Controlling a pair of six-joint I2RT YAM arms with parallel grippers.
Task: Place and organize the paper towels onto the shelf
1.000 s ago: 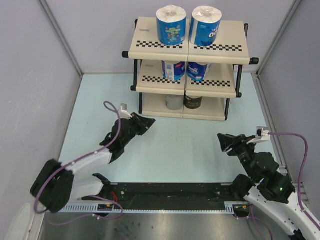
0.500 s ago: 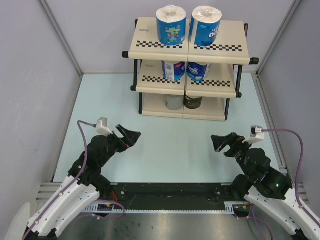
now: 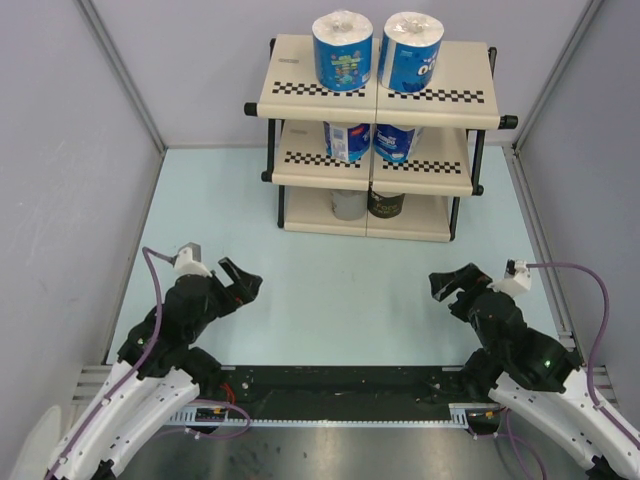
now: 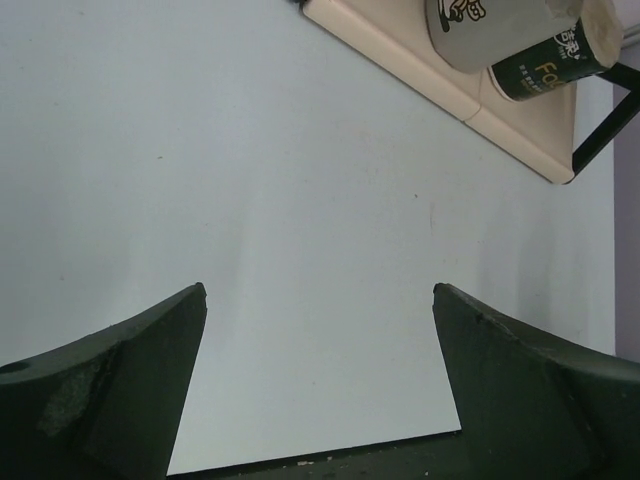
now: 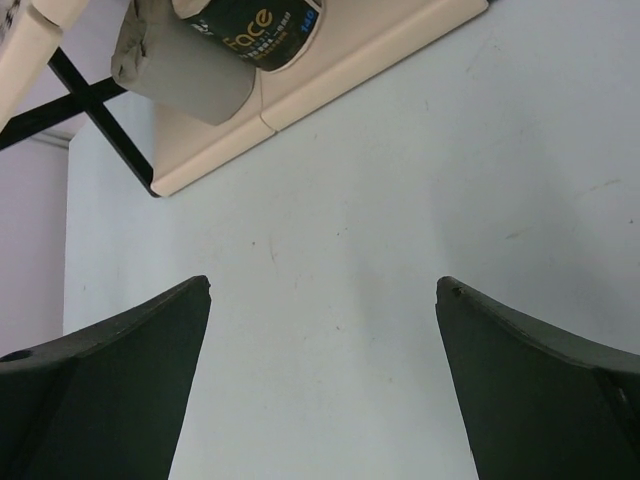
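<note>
All six paper towels (image 3: 342, 50) are sitting in pairs on the shelf (image 3: 296, 75) at the top middle of the frame. The left gripper (image 3: 240, 278) and right gripper (image 3: 452, 283) are hanging wide open low down, holding nothing. The job is looking done.

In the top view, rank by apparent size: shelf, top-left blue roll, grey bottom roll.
Shelf; top-left blue roll; grey roll last, but it is partly hidden under a board and farther from the camera, so unsure.
</note>
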